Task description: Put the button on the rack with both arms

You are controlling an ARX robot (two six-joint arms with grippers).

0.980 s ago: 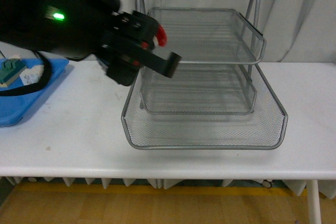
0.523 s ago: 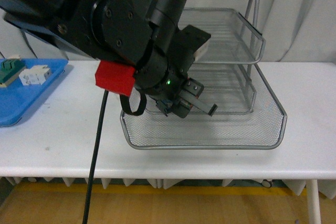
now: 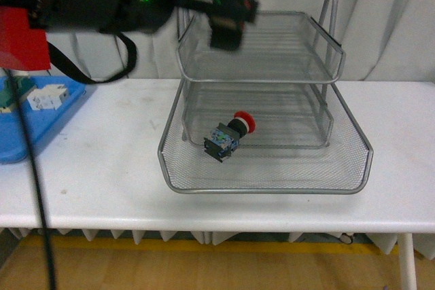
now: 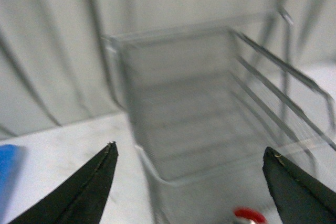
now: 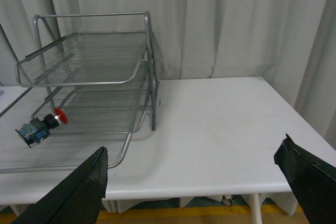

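White table [image 3: 102, 168] w/ rack [image 3: 265, 188]: button [image 3: 231, 136] in bottom tray, below & apart from gaping left claw [image 4: 191, 153].

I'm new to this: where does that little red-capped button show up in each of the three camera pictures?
Front view: the button lies on its side in the lowest, forward-jutting tray of the rack, near the picture's middle.
Left wrist view: blurred; only its red cap shows, cut by the picture's edge.
Right wrist view: the button lies in that same lowest tray.
Shared landmark: the rack appears in all three.
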